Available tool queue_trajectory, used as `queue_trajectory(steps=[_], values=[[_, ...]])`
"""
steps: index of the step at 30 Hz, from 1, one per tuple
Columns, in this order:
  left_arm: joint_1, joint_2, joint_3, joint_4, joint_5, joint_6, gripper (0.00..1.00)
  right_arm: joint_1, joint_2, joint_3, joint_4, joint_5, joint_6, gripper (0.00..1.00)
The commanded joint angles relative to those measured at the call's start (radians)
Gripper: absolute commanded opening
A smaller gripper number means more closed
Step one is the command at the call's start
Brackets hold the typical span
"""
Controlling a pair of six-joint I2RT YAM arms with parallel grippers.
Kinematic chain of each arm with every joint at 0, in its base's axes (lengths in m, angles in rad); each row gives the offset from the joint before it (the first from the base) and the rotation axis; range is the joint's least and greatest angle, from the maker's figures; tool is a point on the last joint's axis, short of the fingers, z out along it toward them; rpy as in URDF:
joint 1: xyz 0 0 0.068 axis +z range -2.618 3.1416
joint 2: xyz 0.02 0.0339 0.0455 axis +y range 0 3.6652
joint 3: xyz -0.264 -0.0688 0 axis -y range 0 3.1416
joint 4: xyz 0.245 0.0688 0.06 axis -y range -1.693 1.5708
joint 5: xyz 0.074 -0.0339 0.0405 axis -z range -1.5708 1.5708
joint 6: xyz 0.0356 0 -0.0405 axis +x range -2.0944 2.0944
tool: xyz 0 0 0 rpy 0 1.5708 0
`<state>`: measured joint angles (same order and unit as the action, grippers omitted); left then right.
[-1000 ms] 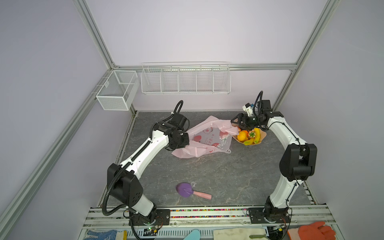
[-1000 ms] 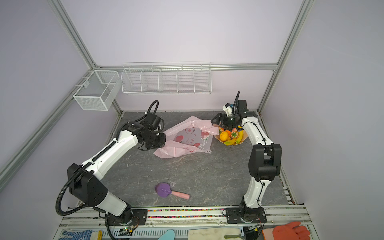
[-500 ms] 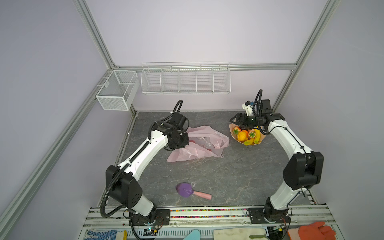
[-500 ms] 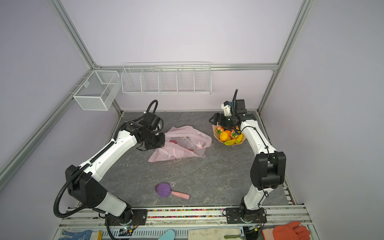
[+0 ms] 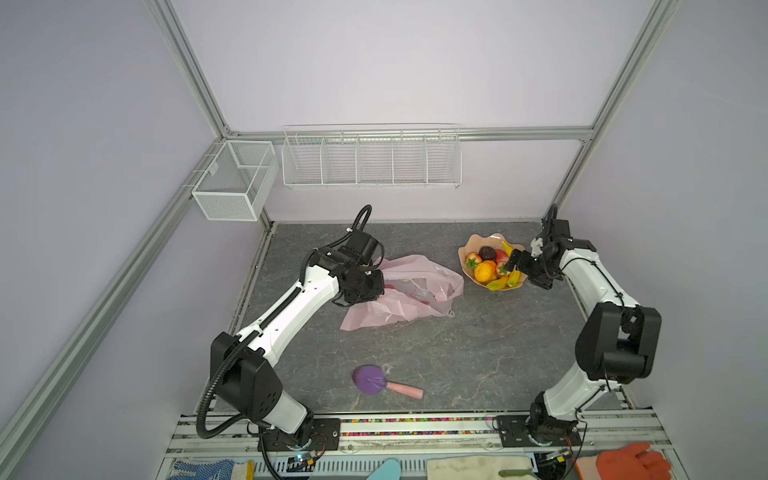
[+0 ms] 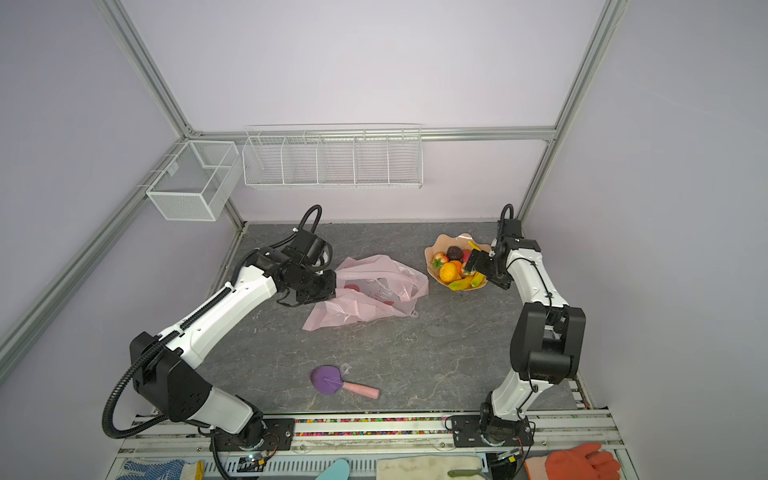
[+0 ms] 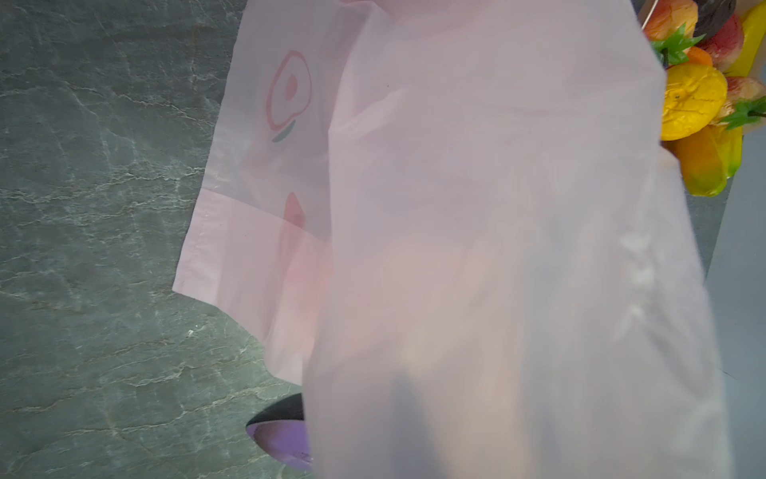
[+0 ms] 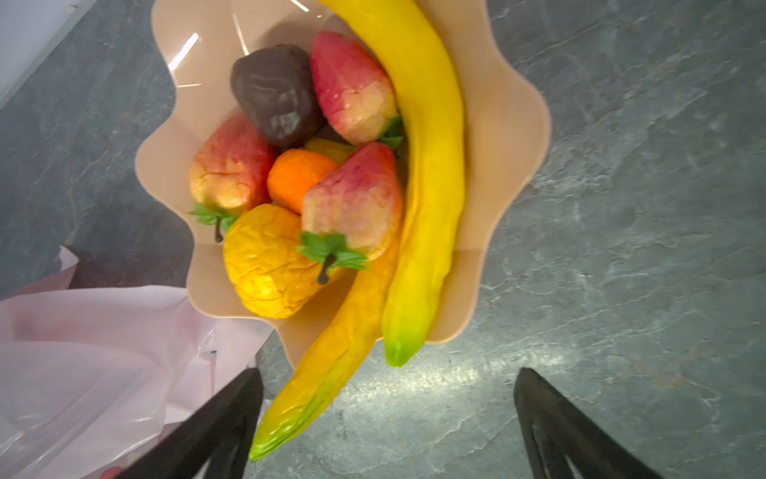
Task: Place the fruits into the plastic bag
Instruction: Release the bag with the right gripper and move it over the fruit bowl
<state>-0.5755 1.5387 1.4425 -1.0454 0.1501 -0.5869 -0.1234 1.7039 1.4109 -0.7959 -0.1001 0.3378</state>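
Note:
The fruits lie heaped in a peach wavy-edged bowl (image 5: pixel 467 249) at the back right: two bananas (image 8: pixel 431 166), an orange (image 8: pixel 265 265), a dark ball (image 8: pixel 275 95) and strawberries (image 8: pixel 352 203). My right gripper (image 5: pixel 517 262) (image 8: pixel 387 414) hovers open over the bowl's right rim, and one banana's green tip pokes between its fingers (image 8: pixel 224 423) without touching them. The pale-pink plastic bag (image 5: pixel 411 297) (image 6: pixel 374 291) lies crumpled left of the bowl. Its left edge rises to my left gripper (image 5: pixel 376 284), which is shut on it. The bag (image 7: pixel 476 207) drapes over the left wrist view and hides those jaws.
A purple round-headed tool with a pink handle (image 5: pixel 374 380) lies near the table's front. White wire baskets (image 5: pixel 370 158) hang on the back wall, with a mesh box (image 5: pixel 232 183) at the left. Gloves and cloths lie beyond the front rail (image 5: pixel 415 428).
The right gripper let go of the bag's right side, opened wider and swung right over the bowl. The bag, earlier stretched between both grippers, collapsed toward the left gripper.

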Motion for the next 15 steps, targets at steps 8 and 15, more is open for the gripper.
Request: queue_trajectory(steps=[8,15], values=[[-0.001,-0.016,-0.007,0.016,0.014,-0.008,0.0,-0.037,0.178,0.181,-0.004,0.082,-0.011,0.85],[-0.001,-0.014,-0.009,0.021,0.012,-0.007,0.0,-0.036,0.404,0.434,-0.05,0.069,-0.027,0.69]])
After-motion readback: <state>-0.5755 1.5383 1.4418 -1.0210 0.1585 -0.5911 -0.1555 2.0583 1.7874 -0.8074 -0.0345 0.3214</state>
